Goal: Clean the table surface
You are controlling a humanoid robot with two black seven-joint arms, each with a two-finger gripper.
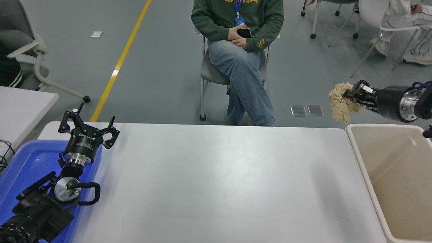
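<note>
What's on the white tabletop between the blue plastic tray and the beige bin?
Nothing; in the head view the white tabletop lies bare between blue tray and beige bin.

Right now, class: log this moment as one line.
right gripper: shut on tan rag, beyond beige bin | left gripper: open, parked | table surface: bare
</note>
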